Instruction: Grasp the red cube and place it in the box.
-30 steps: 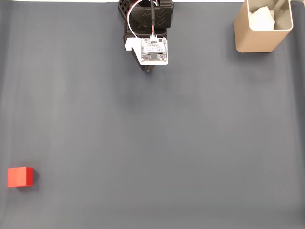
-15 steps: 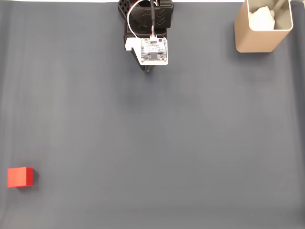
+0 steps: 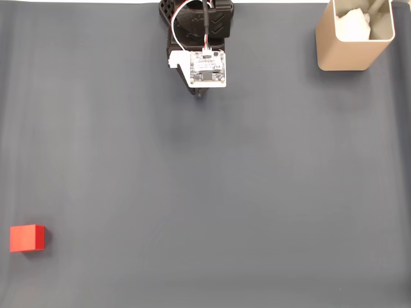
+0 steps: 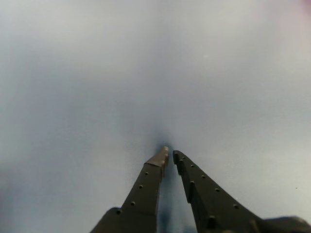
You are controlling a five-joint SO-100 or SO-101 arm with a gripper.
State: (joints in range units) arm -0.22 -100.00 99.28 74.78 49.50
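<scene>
1. Nothing has shifted over the last second: the tool (image 4: 169,153) stays closed and empty at the tabletop's (image 3: 257,192) far edge.
2. The red cube (image 3: 27,238) sits near the front-left corner, the box (image 3: 347,54) at the far-right; the approach hasn't begun.

Lab-style bench, plain grey mat (image 3: 257,192), bare robot arm (image 3: 199,38)

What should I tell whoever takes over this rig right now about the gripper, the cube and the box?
Gripper: shut, empty, tips close to the grey mat, arm parked at the top centre of the fixed view.
Red cube: on the mat at the lower left edge of the fixed view, far from the arm, untouched.
Box: upright at the top right, white paper lumps inside.
Done: nothing yet.
Left: reach the cube, grasp it, carry it across, drop it in the box.
</scene>
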